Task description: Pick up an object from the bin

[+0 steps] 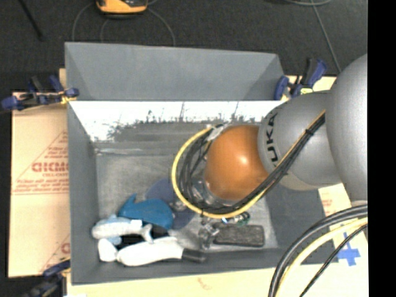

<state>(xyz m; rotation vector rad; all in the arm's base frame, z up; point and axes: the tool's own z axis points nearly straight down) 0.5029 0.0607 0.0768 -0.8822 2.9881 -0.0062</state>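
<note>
My gripper (208, 232) hangs low over the front of the bin floor, just under the orange dome. Right beside it, to the right, lies a flat dark grey oblong block (242, 235), and the gripper's tip meets its left end. Left of the gripper rests a bright blue rounded thing (147, 211). A long white plastic piece (152, 251) lies in front of the blue thing, its dark end (193, 256) reaching toward the gripper.
A second white piece (114, 229) and a black part (131, 240) lie in the front left corner. A dull blue-grey disc (162, 190) sits behind the blue thing. The arm with its cables covers the bin's right half.
</note>
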